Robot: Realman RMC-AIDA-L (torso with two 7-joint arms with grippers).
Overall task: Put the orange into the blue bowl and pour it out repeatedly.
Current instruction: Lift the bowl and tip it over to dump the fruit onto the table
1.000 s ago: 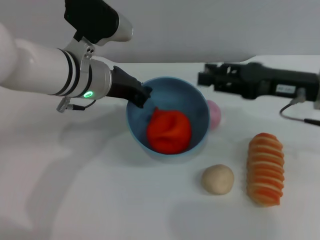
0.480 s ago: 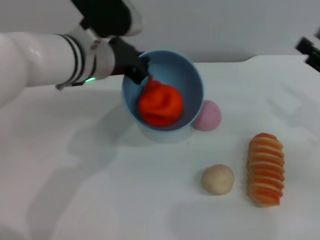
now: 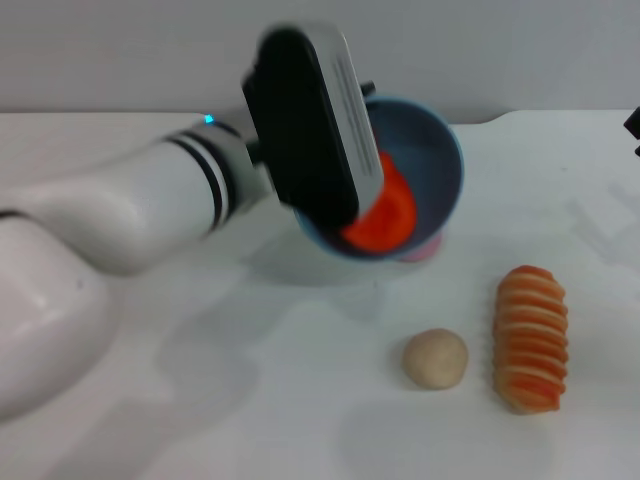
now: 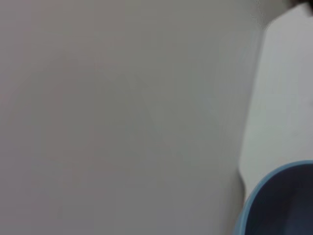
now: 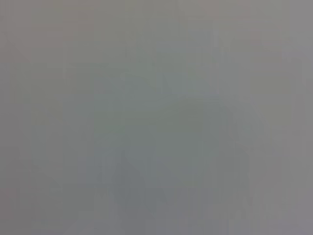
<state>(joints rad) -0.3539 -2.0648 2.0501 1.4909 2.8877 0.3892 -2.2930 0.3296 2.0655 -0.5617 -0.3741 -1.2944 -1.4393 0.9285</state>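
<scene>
The left arm holds the bowl lifted and tipped above the table, its mouth turned toward the robot's right and front, with the orange resting inside at the low side of the rim. The left gripper itself is hidden behind the wrist's black housing; whether its jaws are clamped on the bowl's rim cannot be told, though the bowl hangs in the air at that wrist. The pour, by this reading, turns on that tilt: the orange lies toward the open lip, with bare table below, a beige ball and a striped loaf near. A pink object is mostly hidden behind the bowl. The right gripper is out of view, only a dark tip at the head view's right edge.
</scene>
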